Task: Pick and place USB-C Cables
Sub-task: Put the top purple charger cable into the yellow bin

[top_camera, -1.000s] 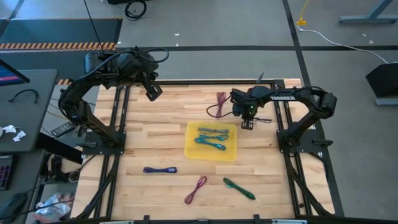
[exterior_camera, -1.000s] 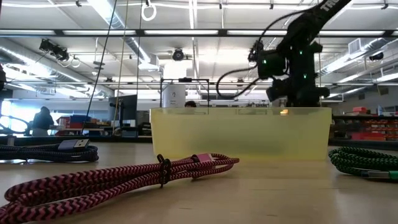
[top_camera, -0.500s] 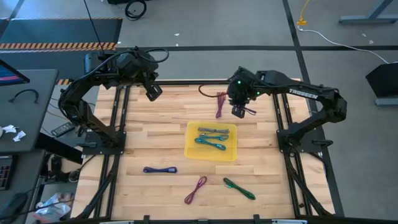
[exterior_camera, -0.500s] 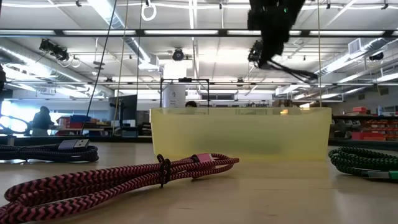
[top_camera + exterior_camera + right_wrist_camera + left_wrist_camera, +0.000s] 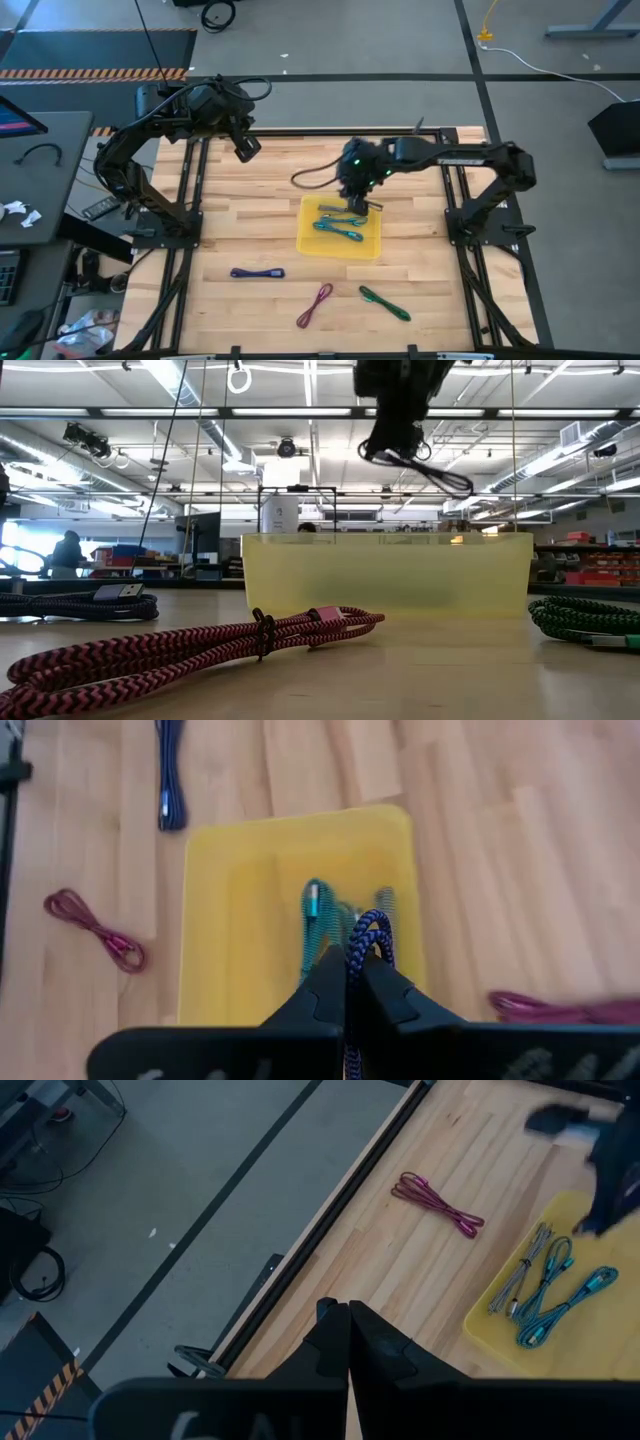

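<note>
Right gripper (image 5: 358,196) is clamped on a dark braided USB-C cable (image 5: 366,935), hanging it above the square yellow plastic tray (image 5: 370,245), apparently lined up for a drop; left gripper (image 5: 247,148), jaws shut and empty, is parked at the table's far-left edge.

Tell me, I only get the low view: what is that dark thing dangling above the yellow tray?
Observer: A dark blue braided cable; the right wrist view shows the right gripper shut on it.
Operator: Is the tray empty?
Observer: No. From above, a grey cable and teal cables lie inside the tray.
Operator: Where's the other arm?
Observer: The left gripper hangs shut near the table's far left corner, holding nothing.
</note>
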